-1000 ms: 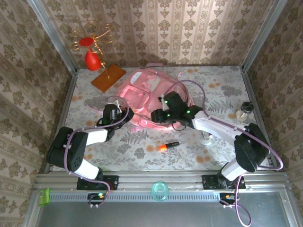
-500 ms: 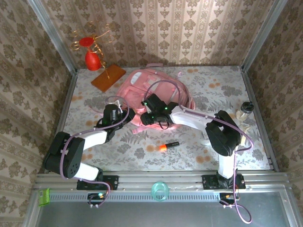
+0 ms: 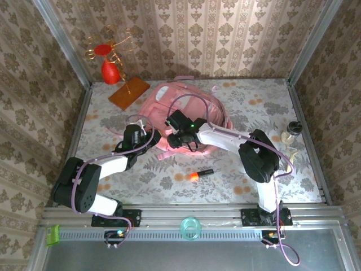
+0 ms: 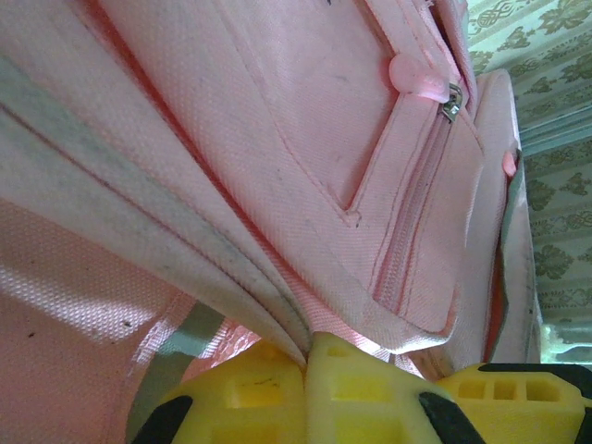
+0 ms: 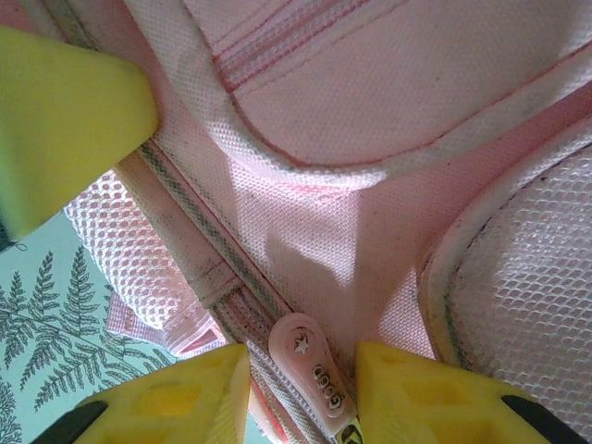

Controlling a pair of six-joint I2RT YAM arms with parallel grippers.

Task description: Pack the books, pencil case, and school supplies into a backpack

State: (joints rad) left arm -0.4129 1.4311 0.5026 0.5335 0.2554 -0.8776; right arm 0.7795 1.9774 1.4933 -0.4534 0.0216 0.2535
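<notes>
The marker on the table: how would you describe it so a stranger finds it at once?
Start at the large pink backpack in the middle of the table. In front of it, toward the near edge, a short marker lies alone. Only it is half orange, half black.

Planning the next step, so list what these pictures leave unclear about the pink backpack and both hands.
- Inside of the soft pink backpack: top view, covered by fabric and both arms.
- Whether the right hand grips the pink zip pull between its fingers: right wrist view, bottom edge cuts the contact off.
- Contents of the small dark-lidded jar, far right: top view, too small.
</notes>
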